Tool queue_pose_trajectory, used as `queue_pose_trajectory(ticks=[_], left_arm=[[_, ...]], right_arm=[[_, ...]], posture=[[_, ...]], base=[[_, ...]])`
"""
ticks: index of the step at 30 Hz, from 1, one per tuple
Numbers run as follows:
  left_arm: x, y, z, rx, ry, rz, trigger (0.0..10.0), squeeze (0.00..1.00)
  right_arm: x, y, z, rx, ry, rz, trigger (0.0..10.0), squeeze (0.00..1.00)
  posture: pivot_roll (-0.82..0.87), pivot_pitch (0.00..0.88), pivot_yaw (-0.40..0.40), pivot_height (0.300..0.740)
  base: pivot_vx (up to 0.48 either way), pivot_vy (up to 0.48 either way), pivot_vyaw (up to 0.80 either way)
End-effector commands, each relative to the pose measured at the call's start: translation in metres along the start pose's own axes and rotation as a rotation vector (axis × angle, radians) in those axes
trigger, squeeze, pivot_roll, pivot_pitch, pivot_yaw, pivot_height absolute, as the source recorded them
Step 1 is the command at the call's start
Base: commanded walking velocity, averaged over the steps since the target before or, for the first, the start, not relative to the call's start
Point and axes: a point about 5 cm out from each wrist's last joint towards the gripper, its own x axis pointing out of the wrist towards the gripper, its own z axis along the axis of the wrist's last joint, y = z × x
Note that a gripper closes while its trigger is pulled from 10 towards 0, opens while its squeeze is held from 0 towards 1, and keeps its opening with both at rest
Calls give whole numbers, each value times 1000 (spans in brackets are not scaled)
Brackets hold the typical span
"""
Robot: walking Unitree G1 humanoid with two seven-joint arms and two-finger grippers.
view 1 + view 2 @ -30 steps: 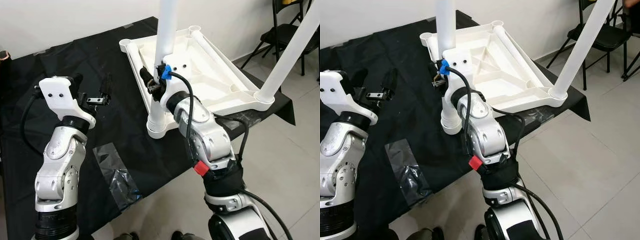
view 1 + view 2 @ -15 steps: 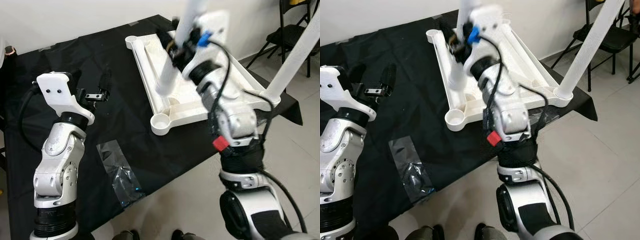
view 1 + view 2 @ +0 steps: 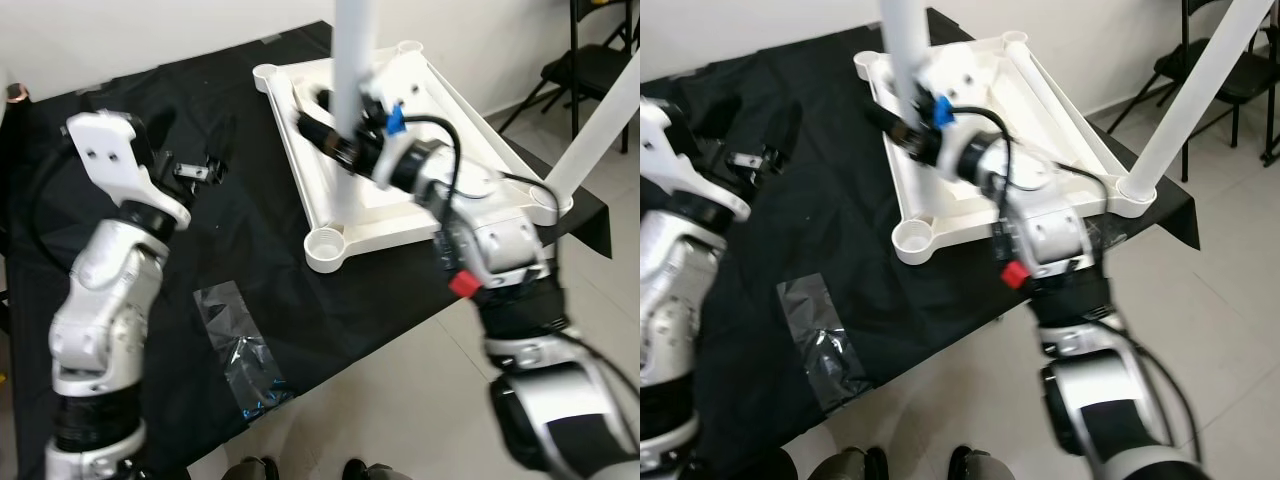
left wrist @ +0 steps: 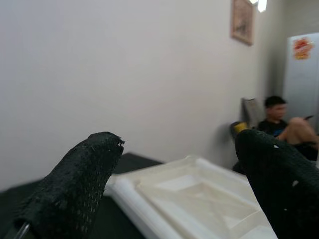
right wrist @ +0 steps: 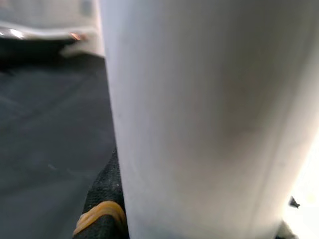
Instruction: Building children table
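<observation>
The white children's table top (image 3: 1040, 100) lies upside down on the black-covered table (image 3: 250, 250). One white leg (image 3: 600, 110) stands fixed in its near right corner. My right gripper (image 3: 335, 140) is shut on a second white leg (image 3: 352, 60), held upright with its lower end just behind the empty near left corner socket (image 3: 327, 247). Up close, that leg (image 5: 199, 109) has a black fingertip (image 5: 102, 214) pressed against it. My left gripper (image 3: 195, 170) hovers over the cloth left of the table top, open with nothing between its fingers (image 4: 75, 189).
A crumpled clear plastic bag (image 3: 240, 350) lies on the cloth near the table's front edge. A dark folding chair (image 3: 590, 60) stands on the tiled floor at the far right. A person (image 4: 279, 124) sits by the far wall.
The leg stood in the near left socket a second ago. My right gripper pulled it out, tilted it back, and now holds it upright beside the socket. My left arm rose slightly.
</observation>
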Motion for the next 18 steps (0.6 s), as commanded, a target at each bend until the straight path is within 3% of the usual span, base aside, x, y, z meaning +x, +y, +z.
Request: queue_pose_trajectory(ticks=[1,2,3,4,6,10,15,16,17,18], left_arm=[[2,-9,13,-9,-46,-92,10000,0],[4,-12,19,-40,-69,-136,10000,282],[6,-16,22,-93,-89,-186,10000,1000],[12,-28,25,-101,-99,-289,10000,1000],[14,-31,25,-92,-98,-307,10000,1000],[27,-38,9,-69,-47,-324,10000,1000],[35,-41,3,-100,-36,-284,10000,1000],[39,-44,0,-111,-34,-266,10000,349],[39,-44,0,-111,-34,-266,10000,349],[43,-47,-2,-123,-33,-255,10000,0]], right_arm=[[4,2,16,-47,-66,22,10000,0],[4,1,17,-50,-71,21,10000,0],[4,1,18,-49,-77,24,10000,0],[8,5,21,-61,-89,42,10000,0],[9,7,22,-67,-92,50,10000,0],[17,21,27,-115,-125,122,10000,0],[19,26,27,-131,-128,142,10000,0],[21,30,27,-139,-127,154,10000,0],[21,30,27,-139,-127,154,10000,0],[22,33,26,-141,-125,168,10000,0]], posture=[[8,95,-14,740],[8,93,-14,740],[7,92,-14,740],[9,89,-13,740],[9,89,-13,740],[4,83,-4,740],[2,83,-1,740],[2,81,0,740],[2,81,0,740],[3,80,0,740]], base=[[0,0,0],[0,0,0],[0,0,0],[0,0,0],[0,0,0],[0,0,0],[0,0,0],[0,0,0],[0,0,0],[0,0,0]])
